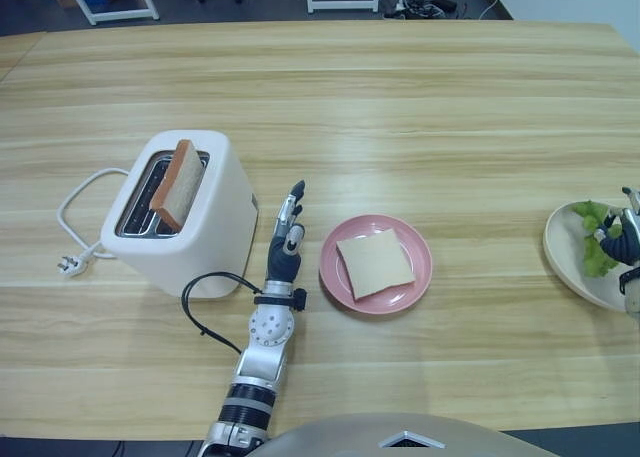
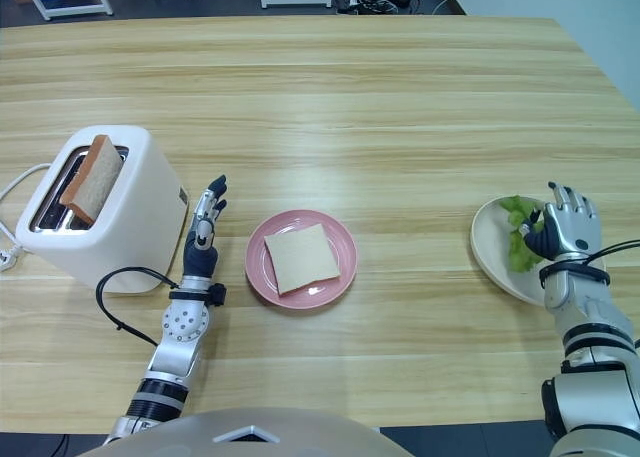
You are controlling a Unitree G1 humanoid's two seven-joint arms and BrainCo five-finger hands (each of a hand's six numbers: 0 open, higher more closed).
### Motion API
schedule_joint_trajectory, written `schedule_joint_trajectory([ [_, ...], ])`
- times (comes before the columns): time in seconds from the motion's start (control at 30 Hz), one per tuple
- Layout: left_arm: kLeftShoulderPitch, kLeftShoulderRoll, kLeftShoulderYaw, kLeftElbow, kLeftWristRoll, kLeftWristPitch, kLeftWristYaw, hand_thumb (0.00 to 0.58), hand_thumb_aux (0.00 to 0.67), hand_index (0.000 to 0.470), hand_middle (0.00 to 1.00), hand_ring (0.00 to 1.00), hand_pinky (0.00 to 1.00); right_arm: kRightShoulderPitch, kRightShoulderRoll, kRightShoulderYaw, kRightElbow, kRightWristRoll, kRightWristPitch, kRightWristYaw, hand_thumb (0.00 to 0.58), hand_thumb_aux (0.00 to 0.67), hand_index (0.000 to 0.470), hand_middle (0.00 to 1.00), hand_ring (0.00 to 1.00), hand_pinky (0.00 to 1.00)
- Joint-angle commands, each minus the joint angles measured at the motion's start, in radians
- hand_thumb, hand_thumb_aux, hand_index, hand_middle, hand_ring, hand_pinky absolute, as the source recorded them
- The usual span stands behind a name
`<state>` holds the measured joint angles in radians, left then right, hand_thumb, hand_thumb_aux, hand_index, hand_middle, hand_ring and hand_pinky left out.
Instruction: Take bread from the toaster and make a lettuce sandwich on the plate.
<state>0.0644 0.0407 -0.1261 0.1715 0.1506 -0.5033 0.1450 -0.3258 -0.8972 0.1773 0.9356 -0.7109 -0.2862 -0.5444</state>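
A white toaster [image 1: 195,217] stands at the left with one slice of bread [image 1: 180,182] sticking up out of a slot. On the pink plate [image 1: 420,252] in the middle lies a pale slice of bread [image 1: 374,262]. My left hand [image 1: 287,239] is raised between toaster and plate, fingers straight, holding nothing. At the right, a cream dish [image 2: 488,249] holds green lettuce [image 2: 518,235]. My right hand [image 2: 562,227] is over that dish, its fingers nearly straight by the lettuce.
The toaster's white cord and plug [image 1: 70,264] trail off to the left on the wooden table [image 1: 400,107]. A black cable [image 1: 200,312] loops from my left forearm beside the toaster. Chair and frame legs stand beyond the far edge.
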Motion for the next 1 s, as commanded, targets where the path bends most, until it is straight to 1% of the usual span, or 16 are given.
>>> schedule_joint_trajectory([
  [0.03,0.007,-0.011,0.005,0.013,0.014,0.000,0.002,0.000,0.000,0.000,0.00,0.00,0.00,0.104,-0.040,-0.069,-0.317,0.026,0.050,0.034,0.580,0.670,0.470,0.00,0.00,0.00],
  [0.1,0.007,-0.013,0.007,0.018,0.015,-0.002,0.002,0.000,0.000,0.000,0.00,0.00,0.00,0.152,-0.030,-0.111,-0.537,0.036,0.082,0.082,0.580,0.670,0.470,0.00,0.00,0.00],
  [0.17,0.004,-0.015,0.008,0.026,0.016,-0.003,0.002,0.000,0.000,0.000,0.00,0.00,0.00,0.174,0.000,-0.125,-0.710,0.032,0.110,0.135,0.580,0.670,0.470,0.00,0.00,0.00],
  [0.27,-0.001,-0.020,0.006,0.037,0.017,-0.004,0.000,0.000,0.000,0.000,0.00,0.00,0.00,0.167,0.063,-0.085,-0.860,0.030,0.113,0.212,0.580,0.670,0.470,0.00,0.00,0.00],
  [0.33,-0.005,-0.022,0.005,0.043,0.019,-0.006,-0.004,0.000,0.000,0.000,0.00,0.00,0.00,0.152,0.129,-0.023,-0.919,0.014,0.103,0.263,0.580,0.670,0.470,0.00,0.00,0.00],
  [0.47,-0.009,-0.021,0.008,0.051,0.017,-0.008,-0.014,0.000,0.000,0.000,0.00,0.00,0.00,0.138,0.260,0.111,-0.948,-0.038,0.072,0.330,0.580,0.670,0.470,0.00,0.00,0.00],
  [0.6,-0.005,-0.021,0.009,0.049,0.017,-0.007,-0.020,0.000,0.000,0.000,0.00,0.00,0.00,0.137,0.351,0.227,-0.869,-0.097,0.040,0.367,0.580,0.670,0.470,0.00,0.00,0.00],
  [0.73,-0.002,-0.021,0.011,0.045,0.020,-0.003,-0.024,0.000,0.000,0.000,0.00,0.00,0.00,0.141,0.372,0.260,-0.817,-0.117,0.018,0.383,0.580,0.670,0.470,0.00,0.00,0.00],
  [1.0,-0.003,-0.031,0.005,0.064,0.033,-0.006,-0.024,0.000,0.000,0.000,0.00,0.00,0.00,0.144,0.431,0.294,-0.843,-0.134,0.008,0.402,0.580,0.670,0.470,0.00,0.00,0.00],
])
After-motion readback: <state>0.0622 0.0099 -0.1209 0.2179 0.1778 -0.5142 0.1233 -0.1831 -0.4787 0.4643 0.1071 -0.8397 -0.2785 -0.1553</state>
